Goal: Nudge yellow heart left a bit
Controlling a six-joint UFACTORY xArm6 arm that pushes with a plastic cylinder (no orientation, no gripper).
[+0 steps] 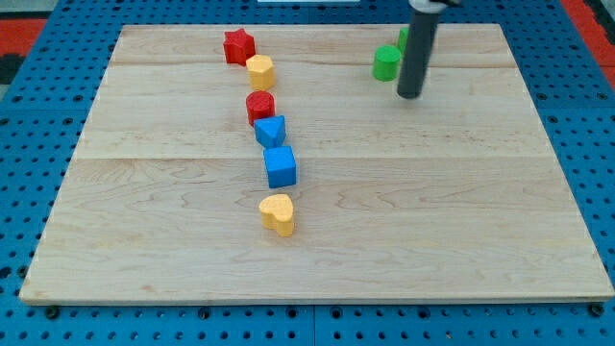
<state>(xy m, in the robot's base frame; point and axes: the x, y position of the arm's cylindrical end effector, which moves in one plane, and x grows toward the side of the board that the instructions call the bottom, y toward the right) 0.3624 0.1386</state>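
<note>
Yellow heart block (277, 213): lower centre of wooden board (432, 221), just below blue cube (281, 166).
Tip (409, 95): bare rod, holding nothing, beside green cylinder (386, 63), well apart from heart.

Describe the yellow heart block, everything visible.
The yellow heart-shaped block looks like matte plastic or painted wood, paler on top with orange-shaded sides. It lies flat on the pale wooden board, lowest in the view of a column of blocks, just below the blue cube, touching nothing. My tip is far off, upper right.
</note>
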